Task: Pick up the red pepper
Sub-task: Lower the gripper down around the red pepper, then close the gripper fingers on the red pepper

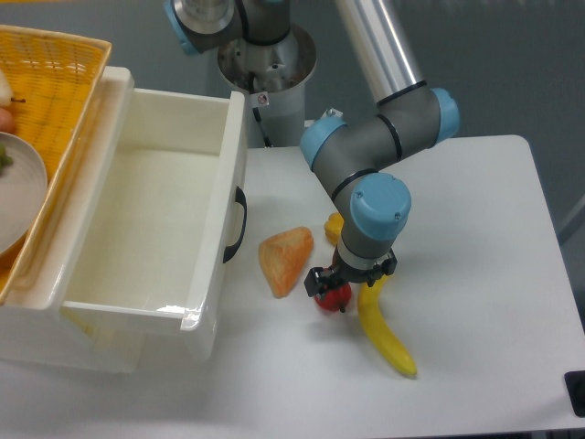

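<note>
Red pepper under down-pointing tool

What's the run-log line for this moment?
gripper: open above red pepper, not yet grasped | pepper: on table, between orange wedge and banana | lifted: no

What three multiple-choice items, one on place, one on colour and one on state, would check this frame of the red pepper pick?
1. The red pepper lies:
A. in the white drawer
B. on the table, between the orange wedge and the banana
C. in the wicker basket

2. The banana is:
A. yellow
B. green
C. brown

3. The white drawer is:
A. pulled open
B. shut
C. full of fruit

Answers: 1 B, it sits right of the orange wedge, under the gripper. 2 A, plainly yellow. 3 A, its bare inside shows.
</note>
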`<action>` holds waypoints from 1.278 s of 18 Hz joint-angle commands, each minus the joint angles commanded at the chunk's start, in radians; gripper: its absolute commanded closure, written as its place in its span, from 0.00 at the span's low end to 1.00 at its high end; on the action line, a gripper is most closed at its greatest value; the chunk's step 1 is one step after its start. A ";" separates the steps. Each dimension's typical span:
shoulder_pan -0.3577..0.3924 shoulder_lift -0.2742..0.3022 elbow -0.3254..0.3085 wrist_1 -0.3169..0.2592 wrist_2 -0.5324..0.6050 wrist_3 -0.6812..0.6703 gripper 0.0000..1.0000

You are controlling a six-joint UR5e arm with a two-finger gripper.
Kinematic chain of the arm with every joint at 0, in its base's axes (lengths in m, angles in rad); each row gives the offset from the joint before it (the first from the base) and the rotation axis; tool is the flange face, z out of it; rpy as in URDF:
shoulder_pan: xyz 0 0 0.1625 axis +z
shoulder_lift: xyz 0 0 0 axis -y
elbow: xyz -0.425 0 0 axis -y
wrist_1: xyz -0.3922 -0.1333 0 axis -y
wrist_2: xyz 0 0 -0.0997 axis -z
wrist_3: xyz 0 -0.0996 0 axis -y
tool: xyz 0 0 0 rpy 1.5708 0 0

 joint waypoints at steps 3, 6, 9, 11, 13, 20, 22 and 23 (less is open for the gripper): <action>-0.011 -0.008 -0.002 0.000 0.005 -0.003 0.00; -0.011 -0.012 -0.011 0.005 0.005 -0.002 0.00; -0.011 -0.014 -0.014 0.011 0.006 0.000 0.00; -0.012 -0.015 -0.018 0.026 0.011 0.000 0.00; -0.012 -0.018 -0.026 0.029 0.011 0.000 0.00; -0.015 -0.028 -0.029 0.032 0.011 0.000 0.00; -0.017 -0.029 -0.029 0.032 0.011 0.000 0.00; -0.017 -0.031 -0.029 0.032 0.011 0.001 0.00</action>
